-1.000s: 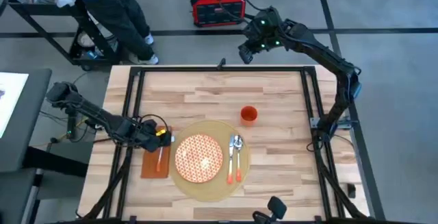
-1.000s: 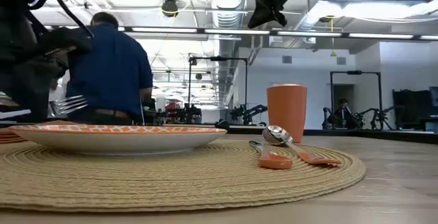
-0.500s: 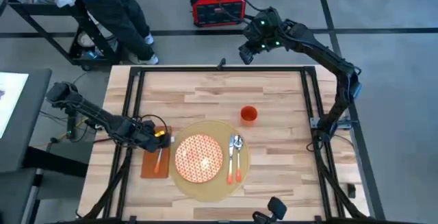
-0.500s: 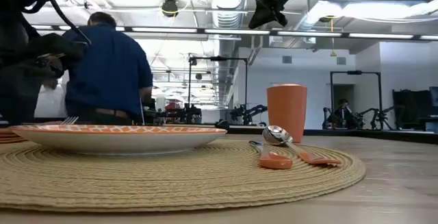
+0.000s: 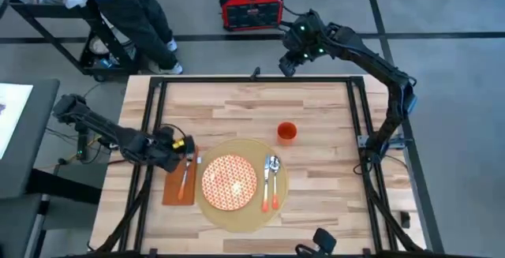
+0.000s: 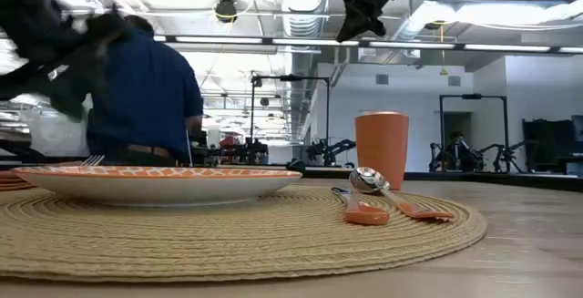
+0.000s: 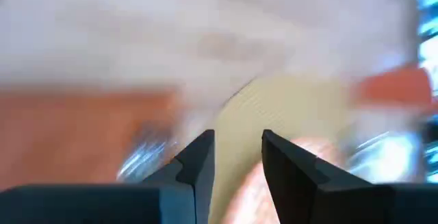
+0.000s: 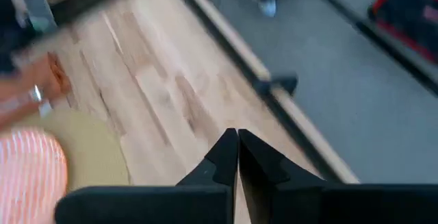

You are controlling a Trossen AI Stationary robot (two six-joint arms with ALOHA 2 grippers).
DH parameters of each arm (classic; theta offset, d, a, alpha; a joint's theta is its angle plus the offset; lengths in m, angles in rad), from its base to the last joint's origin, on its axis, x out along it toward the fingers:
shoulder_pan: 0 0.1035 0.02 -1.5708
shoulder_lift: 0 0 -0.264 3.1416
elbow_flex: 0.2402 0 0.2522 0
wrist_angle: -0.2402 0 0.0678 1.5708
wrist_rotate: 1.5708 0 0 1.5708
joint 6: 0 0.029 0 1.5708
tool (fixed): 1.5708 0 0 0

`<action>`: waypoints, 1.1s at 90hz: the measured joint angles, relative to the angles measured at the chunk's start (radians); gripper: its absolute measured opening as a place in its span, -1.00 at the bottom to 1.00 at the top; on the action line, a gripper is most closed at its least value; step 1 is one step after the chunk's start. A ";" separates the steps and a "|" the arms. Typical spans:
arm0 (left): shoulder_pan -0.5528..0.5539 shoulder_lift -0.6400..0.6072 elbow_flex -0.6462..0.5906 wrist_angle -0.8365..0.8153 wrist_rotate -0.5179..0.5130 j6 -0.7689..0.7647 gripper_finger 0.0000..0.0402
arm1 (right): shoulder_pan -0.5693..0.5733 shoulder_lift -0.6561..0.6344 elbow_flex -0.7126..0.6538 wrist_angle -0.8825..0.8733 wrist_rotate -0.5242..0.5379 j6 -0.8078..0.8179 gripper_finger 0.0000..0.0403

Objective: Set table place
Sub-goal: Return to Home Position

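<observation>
low vw: placemat [image 6: 228, 234] cut off | high vw: person [image 5: 132, 9] cut off

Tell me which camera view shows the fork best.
The high view: the whole fork lies on the napkin. The low view shows only its tines behind the plate. In wrist views I cannot tell.

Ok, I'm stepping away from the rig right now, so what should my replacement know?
Left gripper: open, empty, by the napkin's far end.
Right gripper: shut, empty, raised past the table's far edge.
Plate, knife and spoon lie on the placemat; fork on the napkin; cup beside the placemat.
Done: the place looks set.
To do: probably only parking both arms.
</observation>
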State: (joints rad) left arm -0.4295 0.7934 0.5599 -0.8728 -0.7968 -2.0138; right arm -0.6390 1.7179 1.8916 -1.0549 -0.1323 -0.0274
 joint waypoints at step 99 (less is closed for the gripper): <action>0.015 -0.761 -0.542 1.022 -0.037 1.327 -0.99 | 0.391 -0.744 -1.860 2.136 -0.185 0.436 -1.00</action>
State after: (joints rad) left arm -0.4141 0.0321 0.0181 0.1489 -0.8341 -0.6867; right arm -0.2482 0.9738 0.0313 1.0809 -0.3176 0.4086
